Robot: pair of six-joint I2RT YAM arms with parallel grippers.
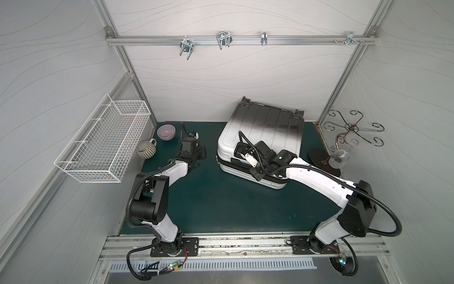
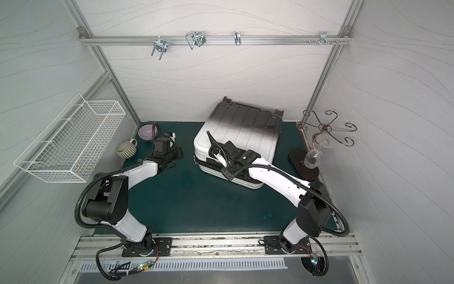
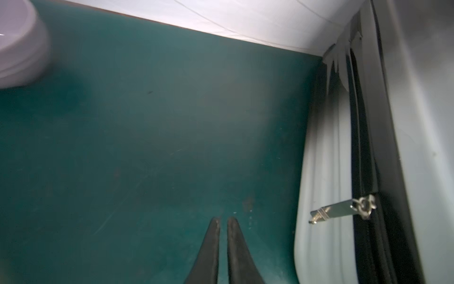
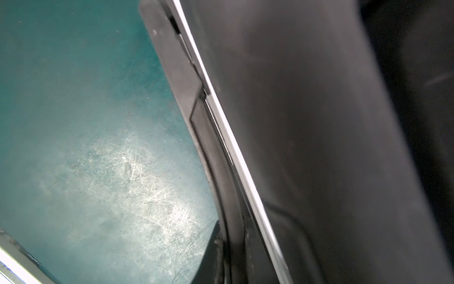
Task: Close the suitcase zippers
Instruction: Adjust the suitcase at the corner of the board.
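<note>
Left wrist view: left gripper (image 3: 223,219) is seen w/ its black fingers (image 3: 213,242) closed almost tip to tip, only a sliver between them, nothing held. It is poised just above the dark green table mat (image 3: 147,147). Just beside it, not touching, a small silvery metal zipper pull (image 3: 341,209) sticks out from the black zipper track (image 3: 360,147) and lies across the white lower shell. Whether the track is zipped past this pt. cannot be told. A pale lilac ceramic bowl (image 3: 17,44) is blurred at the frame edge.

Right gripper (image 1: 237,153): found at the middle of the white front side of the small ribbed hard-shell suitcase (image 1: 265,127), by the zipper seam. Jaw state cannot be told. The fingers are hidden in both top views, and the right wrist view is filled by dark case surface, a white edge strip and scuffed mat.

The suitcase is laid flat at the right rear of the mat, shells together, black end twd. the back wall, white end twd. the arms.

Elsewhere, in a top view, a ribbed grey-green mug (image 1: 146,150) stands beside the bowl, a white wire basket (image 1: 103,145) is hung on the left wall, and a curled metal cup stand (image 1: 351,127) sits at far right.
</note>
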